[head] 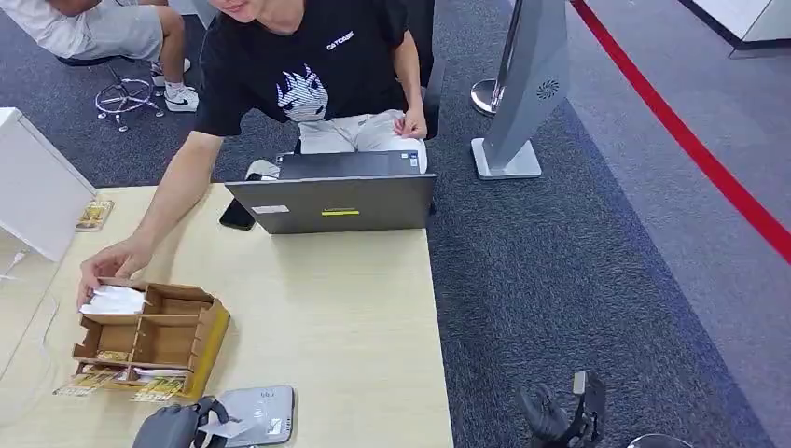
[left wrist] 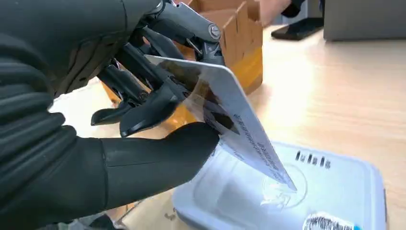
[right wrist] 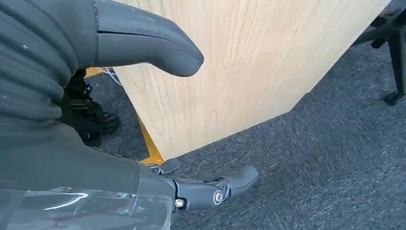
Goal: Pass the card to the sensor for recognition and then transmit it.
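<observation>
Left hand (left wrist: 143, 96) pinching tilted card (left wrist: 230, 120) over sensor (left wrist: 344, 191), print blurred, right hand (right wrist: 158, 143) empty, fingers apart.

The person's black T-shirt (head: 308, 56) carries a small white word on the chest that looks like "CATCHUP", though the letters are too small to be sure, above a white cartoon graphic. The card (left wrist: 230, 120), held in the left hand (left wrist: 119, 115), bears lines of dark print too blurred to read. The grey sensor (left wrist: 335, 191) at the table's near edge shows small dark marks and a label, both illegible.
</observation>
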You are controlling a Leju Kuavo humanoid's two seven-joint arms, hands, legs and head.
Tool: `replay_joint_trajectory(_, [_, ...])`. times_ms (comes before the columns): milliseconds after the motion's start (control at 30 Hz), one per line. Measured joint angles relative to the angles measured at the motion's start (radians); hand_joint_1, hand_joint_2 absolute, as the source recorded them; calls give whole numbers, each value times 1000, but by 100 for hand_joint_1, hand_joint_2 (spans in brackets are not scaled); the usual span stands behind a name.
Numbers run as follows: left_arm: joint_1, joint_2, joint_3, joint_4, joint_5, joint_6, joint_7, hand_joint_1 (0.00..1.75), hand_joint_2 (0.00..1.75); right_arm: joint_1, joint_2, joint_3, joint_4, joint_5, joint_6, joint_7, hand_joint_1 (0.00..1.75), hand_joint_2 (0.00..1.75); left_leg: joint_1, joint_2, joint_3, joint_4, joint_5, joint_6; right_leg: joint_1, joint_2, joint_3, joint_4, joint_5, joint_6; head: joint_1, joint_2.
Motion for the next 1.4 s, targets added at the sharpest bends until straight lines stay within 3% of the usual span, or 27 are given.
replay_joint_trajectory(333, [-18, 0, -26, 41, 3, 45, 0, 175, 175, -2, 0, 0, 0, 0, 0, 0, 0, 175, 0, 0, 0, 0, 0, 0, 0, 0, 0, 0, 0, 0, 0, 0])
replay_joint_trajectory(500, [-36, -17, 8, 39, -45, 38, -88, 175, 175, -2, 0, 1, 0, -4, 0, 0, 0, 175, 0, 0, 0, 0, 0, 0, 0, 0, 0, 0, 0, 0, 0, 0])
replay_joint_trajectory(667, [-41, -35, 54, 35, -86, 37, -133, 175, 175, -2, 0, 3, 0, -5, 0, -2, 0, 175, 0, 0, 0, 0, 0, 0, 0, 0, 0, 0, 0, 0, 0, 0])
replay_joint_trajectory(800, [-67, -71, 133, 18, -171, 20, -234, 175, 175, -4, -1, 10, 8, -18, 5, -7, 0, 175, 0, -1, 0, 0, 0, 0, 0, -1, 0, 0, 0, 0, 0, 0])
replay_joint_trajectory(933, [-102, -106, 236, 6, -208, -23, -293, 175, 175, -7, -3, 23, 17, -18, 12, -17, 0, 175, 0, 0, 0, 0, 0, 0, 0, 0, 0, 0, 1, 0, 0, 0])
replay_joint_trajectory(1200, [-222, -124, 409, 18, -217, -60, -305, 175, 175, -16, -10, 42, 37, -18, 18, -20, 0, 175, 0, -1, 0, 0, 1, -1, 0, -1, 0, 1, 1, 0, 0, 0])
replay_joint_trajectory(1400, [-281, -121, 484, 40, -198, -68, -308, 175, 175, -18, -13, 51, 48, -17, 18, -20, 0, 175, 0, -1, 0, 0, 1, -1, 0, -1, 0, 1, 1, 0, 0, 0])
